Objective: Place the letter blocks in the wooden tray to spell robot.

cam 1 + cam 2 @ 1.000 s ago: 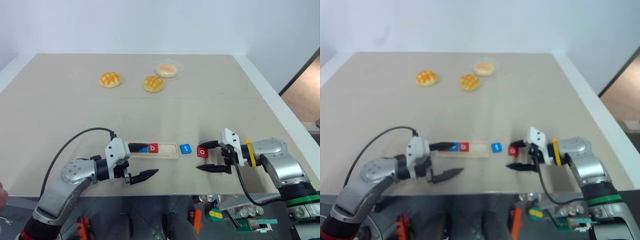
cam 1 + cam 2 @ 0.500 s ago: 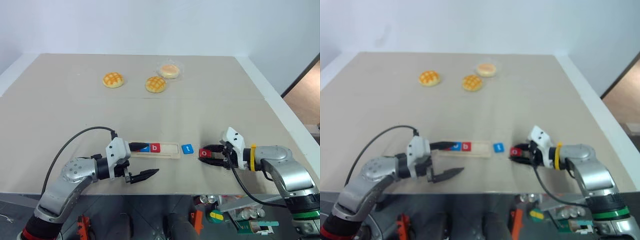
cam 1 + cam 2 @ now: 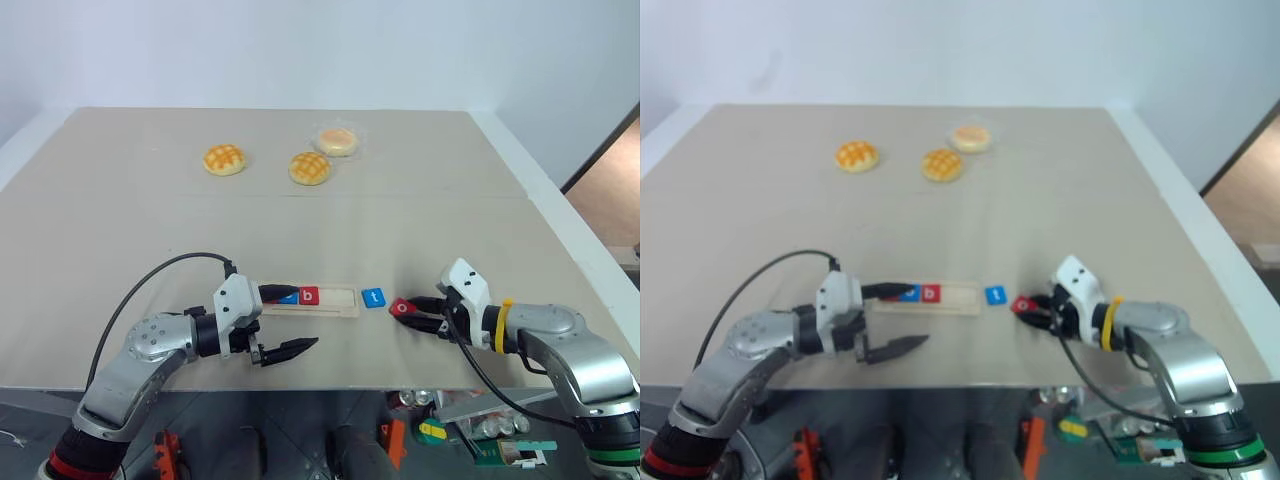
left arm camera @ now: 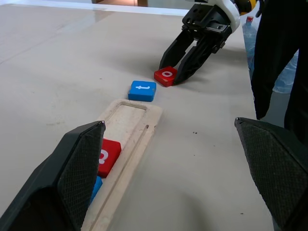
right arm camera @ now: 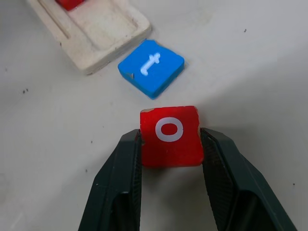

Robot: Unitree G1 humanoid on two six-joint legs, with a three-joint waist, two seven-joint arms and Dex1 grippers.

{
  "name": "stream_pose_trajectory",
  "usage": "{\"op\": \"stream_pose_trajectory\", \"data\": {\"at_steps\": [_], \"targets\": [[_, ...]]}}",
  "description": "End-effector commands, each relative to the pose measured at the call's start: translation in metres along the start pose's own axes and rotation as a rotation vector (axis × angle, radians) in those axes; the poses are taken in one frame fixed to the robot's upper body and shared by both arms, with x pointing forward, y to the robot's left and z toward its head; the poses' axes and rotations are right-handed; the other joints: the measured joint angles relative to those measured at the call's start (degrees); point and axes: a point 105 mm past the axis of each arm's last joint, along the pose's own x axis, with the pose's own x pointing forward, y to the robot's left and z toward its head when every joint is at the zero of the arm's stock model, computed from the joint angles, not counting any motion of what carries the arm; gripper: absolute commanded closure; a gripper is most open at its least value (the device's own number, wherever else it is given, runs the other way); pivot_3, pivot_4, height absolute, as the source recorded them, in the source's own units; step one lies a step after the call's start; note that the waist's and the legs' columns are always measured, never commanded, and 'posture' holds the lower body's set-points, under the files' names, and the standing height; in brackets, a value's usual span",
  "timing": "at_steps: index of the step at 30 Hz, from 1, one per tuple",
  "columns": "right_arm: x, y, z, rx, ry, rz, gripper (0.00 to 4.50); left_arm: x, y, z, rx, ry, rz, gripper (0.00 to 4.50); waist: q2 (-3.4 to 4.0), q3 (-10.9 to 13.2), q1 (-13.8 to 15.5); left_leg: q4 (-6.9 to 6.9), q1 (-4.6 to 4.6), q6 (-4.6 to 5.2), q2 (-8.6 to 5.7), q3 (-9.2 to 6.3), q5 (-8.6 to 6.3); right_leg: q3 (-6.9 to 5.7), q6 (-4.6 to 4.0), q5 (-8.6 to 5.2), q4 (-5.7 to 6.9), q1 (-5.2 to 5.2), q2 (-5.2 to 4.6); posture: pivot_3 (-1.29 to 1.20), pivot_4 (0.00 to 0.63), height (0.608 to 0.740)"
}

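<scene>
The wooden tray (image 3: 308, 300) lies just past the left gripper (image 3: 282, 322), whose two fingers stand spread wide, one over the tray's near end and one out over bare table on the robot's side of it. In the tray's slot sit a red block (image 3: 309, 295) and, beside it toward the left gripper, a blue block (image 3: 289, 296) partly hidden by the upper finger; what lies further under that finger I cannot tell. The rest of the slot, toward the right gripper, is bare wood.

The right gripper (image 5: 169, 144) has its fingers pressed against the two sides of the red o block (image 5: 170, 134), pinching it. That block is at the fingertips, and it seems to sit tilted at the table surface, though the views do not settle whether it is lifted. Just beyond the fingertips, between them and the tray's end, lies the blue t block (image 5: 151, 72), flat on the table and apart from both the o block and the tray.

Three round buns (image 3: 309, 167) sit well away on the far part of the table (image 3: 120, 230), nowhere near either gripper.

The t block is the one thing between the right gripper and the tray's end. The table's near edge runs close behind both grippers; ahead of them the surface is open.
</scene>
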Motion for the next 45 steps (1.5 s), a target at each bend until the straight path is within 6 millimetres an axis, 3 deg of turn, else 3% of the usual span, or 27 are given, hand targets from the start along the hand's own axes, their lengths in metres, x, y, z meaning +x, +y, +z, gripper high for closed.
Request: {"op": "stream_pose_trajectory", "data": {"at_steps": [1, 4, 8, 15, 43, 45], "targets": [[0.005, -0.005, 0.049, -0.108, -0.111, 0.016, 3.30, -0.005, 0.014, 0.006, 0.019, -0.014, 0.104, 0.00, 0.00, 0.00, -0.27, 0.01, 0.00, 0.02, 0.01, 0.02, 0.01, 0.01, 0.00, 0.05, 0.00, -0.01, 0.01, 0.00, 0.150, 0.740], [0.022, 0.006, 0.080, -0.184, -0.147, 0.114, 3.30, -0.009, 0.023, 0.005, 0.006, -0.011, 0.191, 0.00, -0.01, 0.00, -0.25, 0.01, 0.06, 0.05, 0.07, -0.01, 0.04, 0.03, -0.05, 0.13, 0.00, 0.00, 0.14, 0.00, 0.150, 0.740], [0.044, 0.020, 0.091, -0.275, -0.124, 0.238, 3.30, -0.014, 0.030, 0.001, -0.034, -0.010, 0.264, 0.00, -0.01, 0.00, 0.12, -0.08, -0.05, 0.05, 0.13, -0.21, 0.04, -0.11, -0.02, 0.06, 0.00, -0.03, 0.23, 0.00, 0.150, 0.740], [0.068, 0.029, 0.073, -0.367, -0.018, 0.373, 3.30, -0.017, 0.023, -0.001, -0.048, -0.007, 0.244, 0.00, 0.00, 0.00, 0.08, -0.08, -0.34, 0.01, -0.07, -0.23, -0.01, -0.18, -0.18, 0.09, -0.01, -0.18, -0.12, 0.00, 0.150, 0.740], [0.083, 0.031, 0.048, -0.390, 0.060, 0.457, 3.30, -0.012, 0.007, 0.006, -0.015, -0.020, 0.166, 0.00, 0.00, 0.00, -0.05, -0.03, -0.22, 0.00, 0.04, -0.23, 0.01, -0.19, -0.10, 0.10, 0.01, -0.13, 0.07, 0.00, 0.150, 0.740], [0.084, 0.031, 0.049, -0.385, 0.053, 0.459, 2.28, -0.011, 0.006, 0.005, -0.016, -0.016, 0.164, 0.00, 0.00, 0.00, -0.06, -0.02, -0.21, -0.01, 0.04, -0.23, 0.01, -0.19, -0.09, 0.10, 0.01, -0.12, 0.07, 0.00, 0.150, 0.740]]}}
